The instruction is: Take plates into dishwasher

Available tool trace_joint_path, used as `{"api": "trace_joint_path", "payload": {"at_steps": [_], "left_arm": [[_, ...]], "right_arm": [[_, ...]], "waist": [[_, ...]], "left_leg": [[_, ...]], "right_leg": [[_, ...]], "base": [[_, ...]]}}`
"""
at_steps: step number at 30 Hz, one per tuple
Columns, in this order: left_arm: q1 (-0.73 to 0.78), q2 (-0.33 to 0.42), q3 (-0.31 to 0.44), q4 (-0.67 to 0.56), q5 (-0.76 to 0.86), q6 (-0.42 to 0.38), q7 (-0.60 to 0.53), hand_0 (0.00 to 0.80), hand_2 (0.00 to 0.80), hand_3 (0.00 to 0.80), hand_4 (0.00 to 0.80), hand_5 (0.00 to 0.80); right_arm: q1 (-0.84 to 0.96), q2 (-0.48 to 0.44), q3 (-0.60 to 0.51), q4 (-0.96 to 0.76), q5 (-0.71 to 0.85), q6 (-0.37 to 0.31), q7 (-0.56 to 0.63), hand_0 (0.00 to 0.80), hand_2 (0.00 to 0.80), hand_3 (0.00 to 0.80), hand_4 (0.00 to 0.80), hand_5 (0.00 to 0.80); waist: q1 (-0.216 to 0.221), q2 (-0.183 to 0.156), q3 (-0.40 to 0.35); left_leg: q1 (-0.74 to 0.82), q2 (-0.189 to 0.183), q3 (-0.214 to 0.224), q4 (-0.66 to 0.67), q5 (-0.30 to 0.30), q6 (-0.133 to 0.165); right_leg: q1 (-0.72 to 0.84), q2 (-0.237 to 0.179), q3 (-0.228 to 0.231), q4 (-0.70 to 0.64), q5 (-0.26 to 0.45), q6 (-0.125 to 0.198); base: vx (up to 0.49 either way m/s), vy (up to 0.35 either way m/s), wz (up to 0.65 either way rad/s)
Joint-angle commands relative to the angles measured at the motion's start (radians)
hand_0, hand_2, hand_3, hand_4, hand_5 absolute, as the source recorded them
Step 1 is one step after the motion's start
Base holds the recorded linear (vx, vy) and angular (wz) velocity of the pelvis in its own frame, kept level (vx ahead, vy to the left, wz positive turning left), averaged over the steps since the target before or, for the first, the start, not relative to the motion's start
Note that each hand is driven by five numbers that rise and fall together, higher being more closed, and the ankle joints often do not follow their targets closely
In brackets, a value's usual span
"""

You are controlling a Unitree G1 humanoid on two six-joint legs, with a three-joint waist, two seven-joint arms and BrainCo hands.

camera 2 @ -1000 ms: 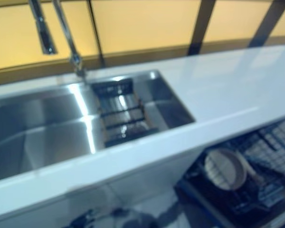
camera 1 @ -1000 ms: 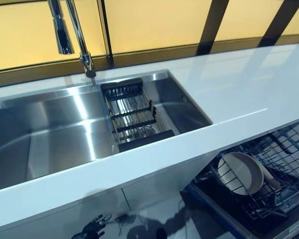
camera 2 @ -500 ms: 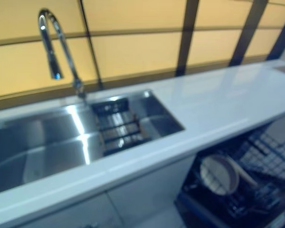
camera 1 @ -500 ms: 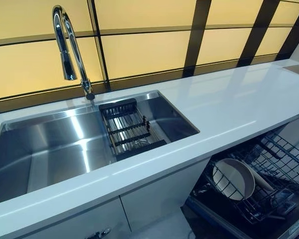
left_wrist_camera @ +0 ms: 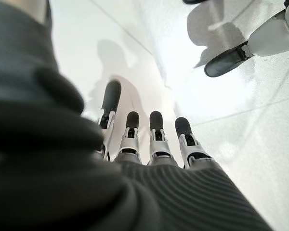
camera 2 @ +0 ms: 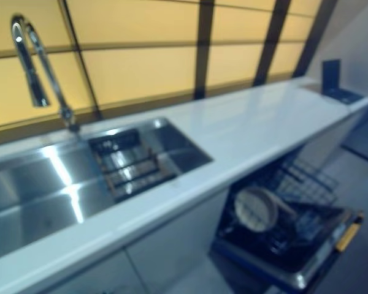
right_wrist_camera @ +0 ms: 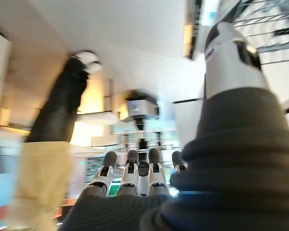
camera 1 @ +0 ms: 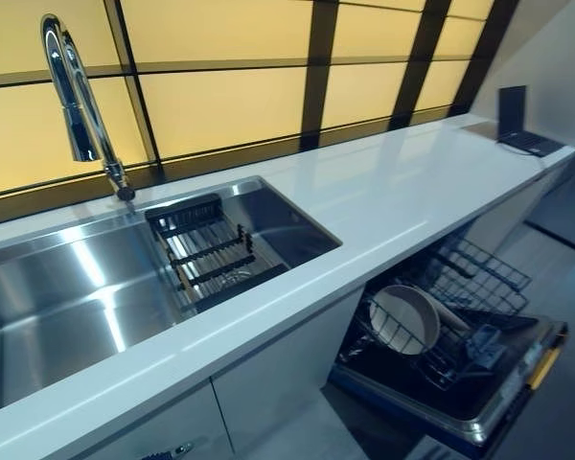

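Note:
A cream plate [camera 1: 405,318] stands on edge in the lower rack [camera 1: 479,278] of the open dishwasher [camera 1: 517,374], under the white counter at the right. It also shows in the right eye view [camera 2: 256,208]. No other plate shows in the sink or on the counter. My left hand [left_wrist_camera: 149,139] hangs over the pale floor with straight fingers and holds nothing. My right hand [right_wrist_camera: 135,173] also has straight fingers and is empty. Neither hand is near the plate.
A steel sink [camera 1: 57,297] with a tall faucet [camera 1: 77,96] is set in the white counter [camera 1: 383,192]; a black drain rack [camera 1: 211,254] sits in the sink's right part. A dark laptop [camera 1: 517,120] is at the counter's far right end.
The whole view has shifted: the camera has turned right, so the sink sits further left and more of the dishwasher shows. The things themselves have not moved.

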Motion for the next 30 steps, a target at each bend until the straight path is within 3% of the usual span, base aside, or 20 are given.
{"api": "trace_joint_path", "payload": {"at_steps": [1, 5, 7, 8, 9, 10, 11, 12, 15, 16, 18, 19, 23, 24, 25, 26, 27, 28, 30], "left_arm": [[-0.033, 0.044, 0.055, 0.041, 0.038, -0.029, -0.015, 0.000, 0.000, 0.000, 0.000, 0.000], [-0.015, 0.055, 0.082, 0.063, 0.049, -0.043, -0.029, 0.000, 0.000, 0.000, 0.000, 0.000], [-0.034, 0.075, 0.076, 0.065, 0.061, -0.050, -0.032, 0.000, 0.000, 0.000, 0.000, 0.000], [-0.035, 0.076, 0.076, 0.065, 0.060, -0.051, -0.031, 0.000, 0.000, 0.000, 0.000, 0.000], [-0.059, 0.089, 0.065, 0.061, 0.038, -0.045, -0.018, 0.000, 0.000, 0.000, 0.000, 0.000], [-0.073, 0.095, 0.060, 0.058, 0.023, -0.038, -0.011, 0.000, 0.000, 0.000, 0.000, 0.000], [-0.083, 0.099, 0.057, 0.053, 0.014, -0.032, -0.006, 0.000, 0.000, 0.000, 0.000, 0.000], [-0.106, 0.103, 0.052, 0.050, 0.017, -0.027, -0.006, 0.000, 0.000, 0.000, 0.000, 0.000], [-0.112, 0.111, 0.064, 0.061, 0.004, -0.030, -0.017, 0.000, 0.000, 0.000, 0.000, 0.000], [-0.111, 0.111, 0.066, 0.062, 0.002, -0.031, -0.018, 0.000, 0.000, 0.000, 0.000, 0.000], [-0.078, 0.105, 0.100, 0.083, 0.002, -0.048, -0.058, 0.000, 0.000, 0.000, 0.000, 0.000], [-0.047, 0.088, 0.124, 0.102, -0.017, -0.059, -0.058, 0.000, 0.000, 0.000, 0.000, 0.000], [0.009, 0.054, 0.165, 0.132, 0.022, -0.074, -0.086, 0.000, 0.000, 0.000, 0.000, 0.000], [0.015, 0.049, 0.165, 0.132, 0.028, -0.082, -0.094, 0.000, 0.000, 0.000, 0.000, 0.000], [0.021, 0.044, 0.167, 0.130, 0.032, -0.091, -0.105, 0.000, 0.000, 0.000, 0.000, 0.000], [0.022, 0.044, 0.167, 0.130, 0.033, -0.092, -0.106, 0.000, 0.000, 0.000, 0.000, 0.000], [0.022, 0.033, 0.169, 0.126, 0.045, -0.103, -0.110, 0.000, 0.000, 0.000, 0.000, 0.000], [0.020, 0.027, 0.169, 0.121, 0.049, -0.107, -0.109, 0.000, 0.000, 0.000, 0.000, 0.000], [0.015, 0.023, 0.168, 0.116, 0.058, -0.109, -0.110, 0.000, 0.000, 0.000, 0.000, 0.000]], "right_arm": [[-0.001, 0.019, -0.049, -0.011, 0.029, 0.012, -0.043, 0.000, 0.000, 0.000, 0.000, 0.000], [-0.067, 0.069, 0.025, 0.041, 0.053, 0.075, -0.082, 0.000, 0.000, 0.000, 0.000, 0.000], [-0.113, 0.110, 0.078, 0.115, 0.087, 0.078, -0.131, 0.000, 0.000, 0.000, 0.000, 0.000], [-0.117, 0.111, 0.082, 0.118, 0.092, 0.079, -0.132, 0.000, 0.000, 0.000, 0.000, 0.000], [-0.152, 0.138, 0.119, 0.150, 0.129, 0.077, -0.144, 0.000, 0.000, 0.000, 0.000, 0.000], [-0.168, 0.153, 0.138, 0.154, 0.149, 0.077, -0.143, 0.000, 0.000, 0.000, 0.000, 0.000], [-0.175, 0.161, 0.149, 0.154, 0.164, 0.078, -0.142, 0.000, 0.000, 0.000, 0.000, 0.000], [-0.198, 0.190, 0.177, 0.159, 0.228, 0.080, -0.134, 0.000, 0.000, 0.000, 0.000, 0.000], [-0.212, 0.225, 0.185, 0.146, 0.303, 0.110, -0.089, 0.000, 0.000, 0.000, 0.000, 0.000], [-0.212, 0.227, 0.185, 0.145, 0.303, 0.112, -0.086, 0.000, 0.000, 0.000, 0.000, 0.000], [-0.228, 0.238, 0.193, 0.154, 0.296, 0.154, -0.048, 0.000, 0.000, 0.000, 0.000, 0.000], [-0.253, 0.241, 0.210, 0.196, 0.266, 0.183, -0.041, 0.000, 0.000, 0.000, 0.000, 0.000], [-0.286, 0.269, 0.235, 0.266, 0.292, 0.249, -0.076, 0.000, 0.000, 0.000, 0.000, 0.000], [-0.287, 0.279, 0.233, 0.278, 0.304, 0.269, -0.086, 0.000, 0.000, 0.000, 0.000, 0.000], [-0.285, 0.291, 0.227, 0.304, 0.319, 0.274, -0.104, 0.000, 0.000, 0.000, 0.000, 0.000], [-0.285, 0.292, 0.226, 0.307, 0.320, 0.274, -0.105, 0.000, 0.000, 0.000, 0.000, 0.000], [-0.283, 0.312, 0.217, 0.361, 0.333, 0.264, -0.125, 0.000, 0.000, 0.000, 0.000, 0.000], [-0.281, 0.325, 0.212, 0.384, 0.368, 0.253, -0.132, 0.000, 0.000, 0.000, 0.000, 0.000], [-0.277, 0.338, 0.205, 0.394, 0.440, 0.252, -0.133, 0.000, 0.000, 0.000, 0.000, 0.000]], "waist": [[0.050, -0.009, -0.023], [0.094, -0.026, -0.022], [0.121, -0.040, 0.013], [0.121, -0.041, 0.014], [0.141, -0.047, 0.033], [0.146, -0.050, 0.040], [0.151, -0.052, 0.044], [0.160, -0.057, 0.053], [0.163, -0.059, 0.056], [0.162, -0.059, 0.056], [0.173, -0.049, 0.069], [0.187, -0.044, 0.075], [0.206, -0.033, 0.091], [0.211, -0.040, 0.095], [0.218, -0.048, 0.099], [0.219, -0.048, 0.100], [0.228, -0.056, 0.103], [0.232, -0.055, 0.104], [0.233, -0.047, 0.106]], "left_leg": [[-0.037, -0.032, -0.114, 0.122, -0.123, 0.032], [-0.127, -0.013, -0.128, 0.238, -0.168, 0.049], [-0.223, 0.025, -0.151, 0.368, -0.205, 0.053], [-0.229, 0.027, -0.154, 0.374, -0.206, 0.052], [-0.281, 0.060, -0.171, 0.422, -0.201, 0.038], [-0.307, 0.072, -0.181, 0.436, -0.191, 0.027], [-0.323, 0.078, -0.187, 0.440, -0.179, 0.019], [-0.358, 0.095, -0.208, 0.424, -0.118, -0.017], [-0.342, 0.074, -0.252, 0.273, -0.005, -0.057], [-0.337, 0.072, -0.253, 0.256, 0.004, -0.060], [-0.288, 0.068, -0.268, 0.091, 0.090, -0.080], [-0.269, 0.063, -0.263, 0.004, 0.112, -0.090], [-0.261, 0.028, -0.250, 0.035, 0.104, -0.086], [-0.261, 0.020, -0.248, 0.139, 0.068, -0.073], [-0.265, 0.008, -0.250, 0.279, -0.008, -0.046], [-0.271, 0.010, -0.252, 0.302, -0.024, -0.043], [-0.256, -0.009, -0.257, 0.483, -0.159, 0.012], [-0.229, -0.022, -0.263, 0.562, -0.201, 0.031], [-0.185, -0.031, -0.273, 0.603, -0.218, 0.037]], "right_leg": [[0.068, -0.079, -0.004, 0.077, 0.088, -0.024], [0.127, -0.129, -0.037, 0.116, 0.109, -0.041], [0.116, -0.136, -0.052, 0.119, 0.066, -0.051], [0.114, -0.136, -0.054, 0.121, 0.062, -0.051], [0.140, -0.120, -0.087, 0.105, -0.030, -0.068], [0.149, -0.109, -0.097, 0.097, -0.067, -0.076], [0.154, -0.102, -0.102, 0.091, -0.089, -0.081], [0.182, -0.068, -0.114, 0.052, -0.175, -0.089], [0.167, -0.025, -0.120, 0.070, -0.221, -0.093], [0.166, -0.024, -0.121, 0.074, -0.222, -0.094], [0.179, 0.010, -0.137, 0.081, -0.276, -0.135], [0.196, 0.035, -0.153, 0.058, -0.281, -0.153], [0.215, 0.065, -0.171, 0.020, -0.272, -0.181], [0.216, 0.056, -0.172, 0.014, -0.262, -0.189], [0.215, 0.043, -0.171, 0.011, -0.249, -0.195], [0.216, 0.043, -0.171, 0.011, -0.249, -0.195], [0.211, 0.028, -0.165, 0.001, -0.228, -0.190], [0.203, 0.029, -0.159, -0.009, -0.215, -0.183], [0.189, 0.040, -0.153, -0.014, -0.207, -0.177]], "base": [[-0.252, -0.169, -0.13], [-0.267, -0.241, -0.24], [-0.404, -0.351, -0.20], [-0.463, -0.433, 0.09], [-0.397, -0.382, 0.34], [-0.475, -0.446, 0.41], [-0.491, -0.465, 0.20], [-0.472, -0.465, 0.06], [-0.430, -0.417, 0.04], [-0.288, -0.273, 0.31], [-0.352, -0.366, 0.43], [-0.362, -0.369, 0.23], [-0.303, -0.237, 0.18], [-0.227, -0.124, 0.31], [-0.165, -0.071, 0.29], [-0.184, -0.024, 0.38], [-0.154, 0.026, 0.40], [-0.151, 0.029, 0.40], [-0.093, 0.071, 0.25]]}}
